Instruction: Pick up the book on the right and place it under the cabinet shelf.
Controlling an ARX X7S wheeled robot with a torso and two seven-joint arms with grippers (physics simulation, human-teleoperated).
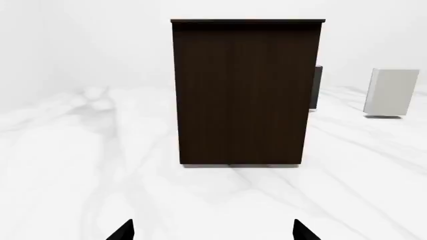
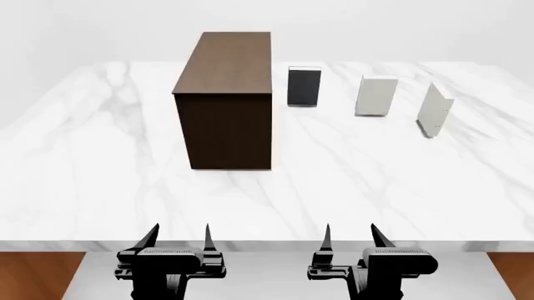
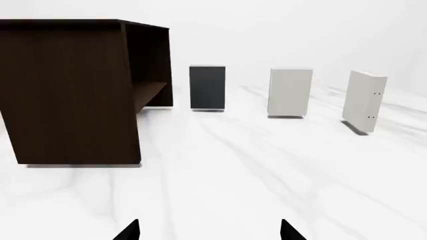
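Note:
The book [image 2: 434, 111] [image 3: 363, 101] is thin and pale grey-white, standing upright at the far right of the marble table, with tiny dark dots near one edge. The cabinet shelf [image 2: 225, 100] [image 1: 245, 92] [image 3: 73, 90] is a tall dark brown box at the centre left; the right wrist view shows its open side with an inner shelf. My left gripper [image 2: 177, 240] [image 1: 212, 231] and right gripper [image 2: 352, 240] [image 3: 209, 231] hang open at the table's near edge, nothing between their fingers, far from the book.
A black book with a white top [image 2: 304, 87] [image 3: 207, 87] stands just right of the cabinet. A thicker pale grey book [image 2: 376, 95] [image 3: 290, 92] [image 1: 391, 92] stands between it and the thin one. The white marble table [image 2: 334, 187] ends just in front of the grippers.

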